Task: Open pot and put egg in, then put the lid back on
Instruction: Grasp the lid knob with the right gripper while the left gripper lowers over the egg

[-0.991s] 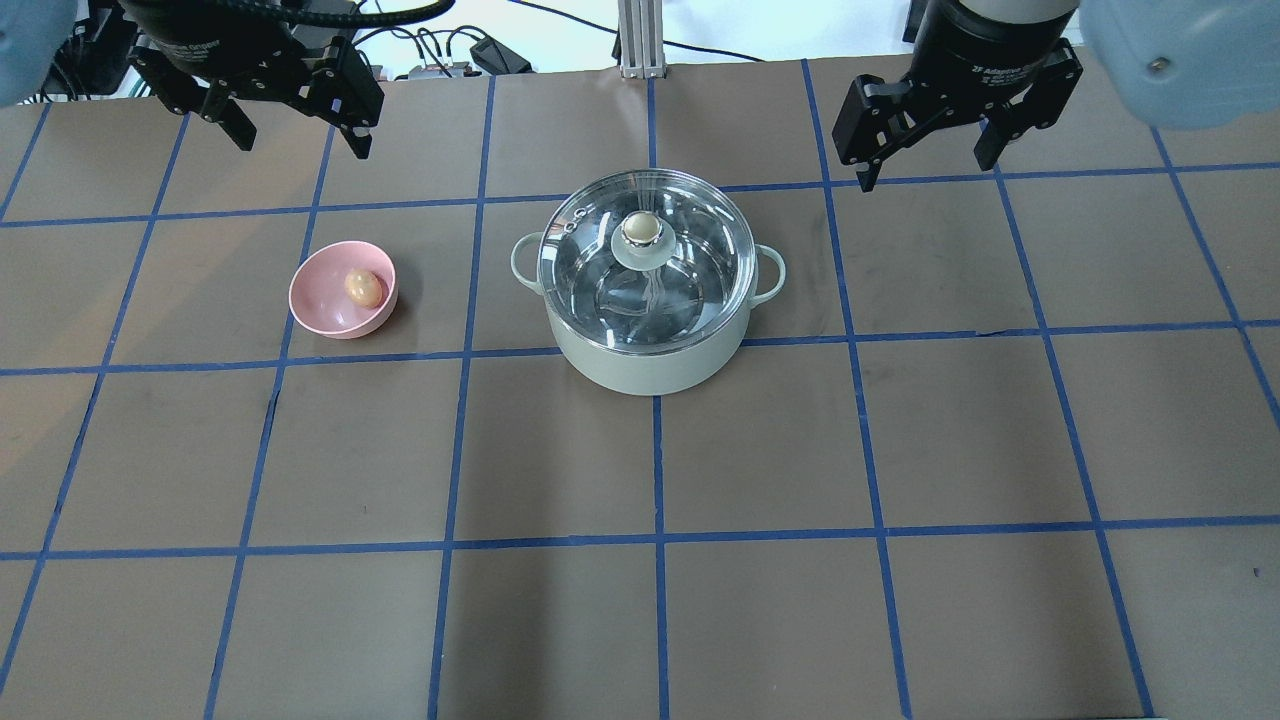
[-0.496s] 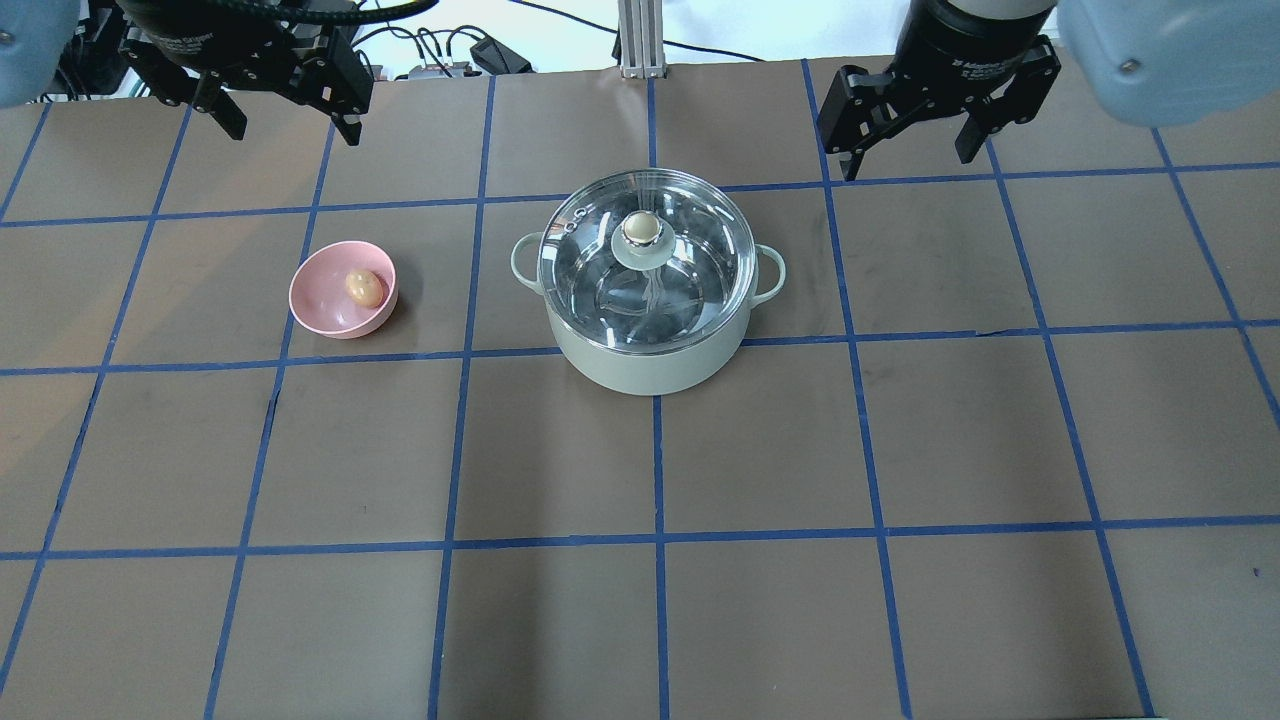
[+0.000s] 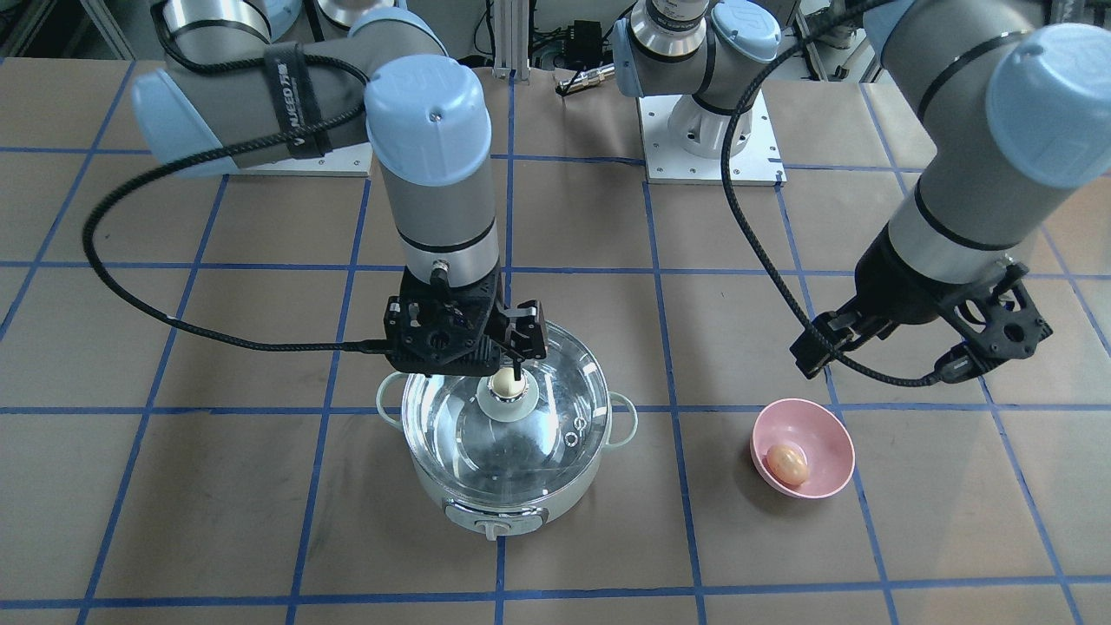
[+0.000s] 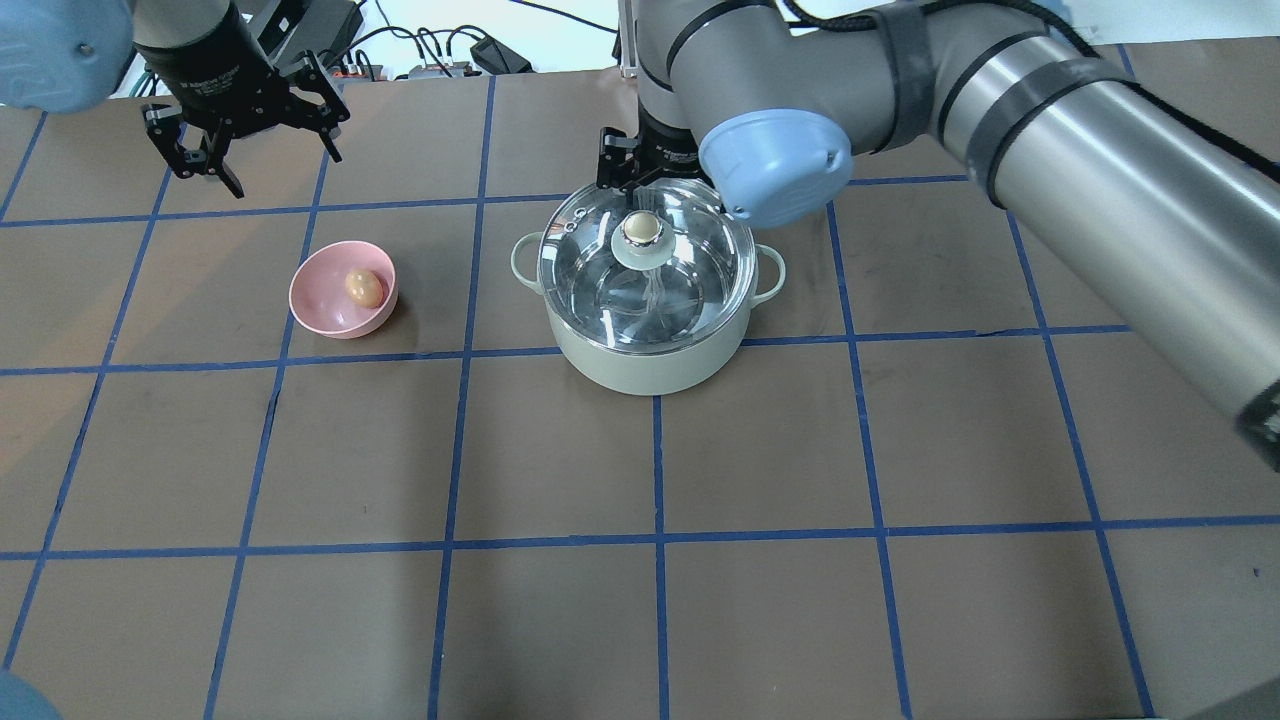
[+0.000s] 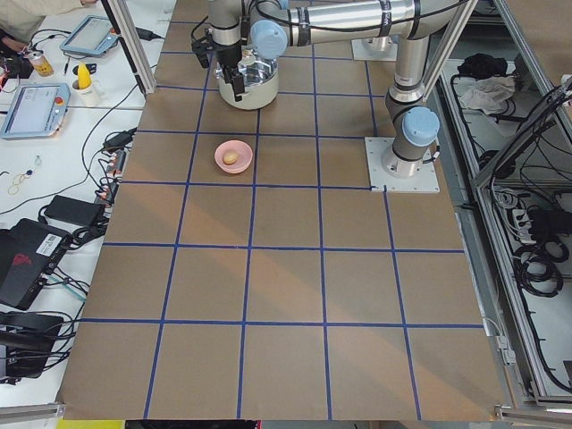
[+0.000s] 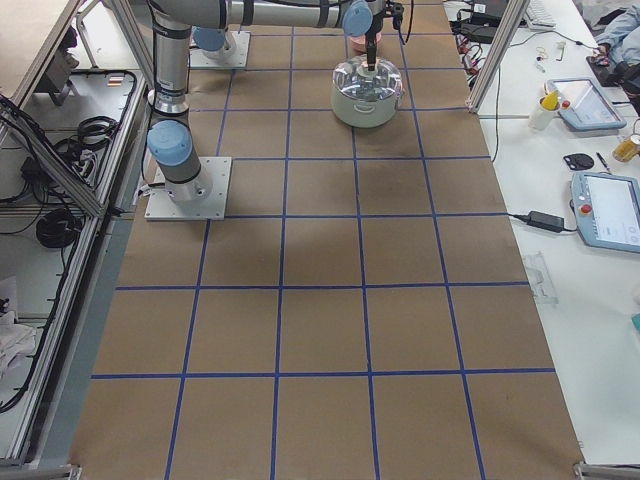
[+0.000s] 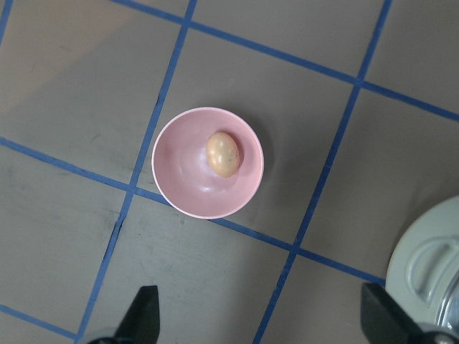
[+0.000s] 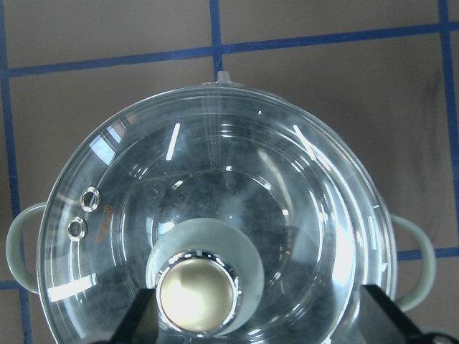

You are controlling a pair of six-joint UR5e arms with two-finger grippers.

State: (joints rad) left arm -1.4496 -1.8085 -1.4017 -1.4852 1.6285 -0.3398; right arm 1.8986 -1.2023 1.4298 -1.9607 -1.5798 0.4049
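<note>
The pot (image 4: 650, 345) stands mid-table with the glass lid (image 4: 690, 265) on it and the cream knob (image 4: 642, 230) on top. My right gripper (image 3: 460, 358) hovers open over the lid's back part. In the right wrist view (image 8: 262, 324) the knob (image 8: 199, 290) lies between its fingers, nearer the left one, untouched. The egg (image 4: 363, 287) lies in a pink bowl (image 4: 325, 300) left of the pot. My left gripper (image 4: 287, 172) is open and empty, behind the bowl. In the left wrist view the egg (image 7: 223, 153) shows beyond the fingertips (image 7: 143, 315).
The brown table (image 4: 760, 450) carries a blue tape grid. The right arm's blue elbow cap (image 4: 775, 165) hangs over the pot's back right and hides part of the right gripper. Cables and a metal post (image 4: 632, 40) stand at the back edge.
The right arm has swung from the back right to over the pot's lid. The left gripper has come a little forward and turned. Pot, lid, bowl and egg have not moved.
</note>
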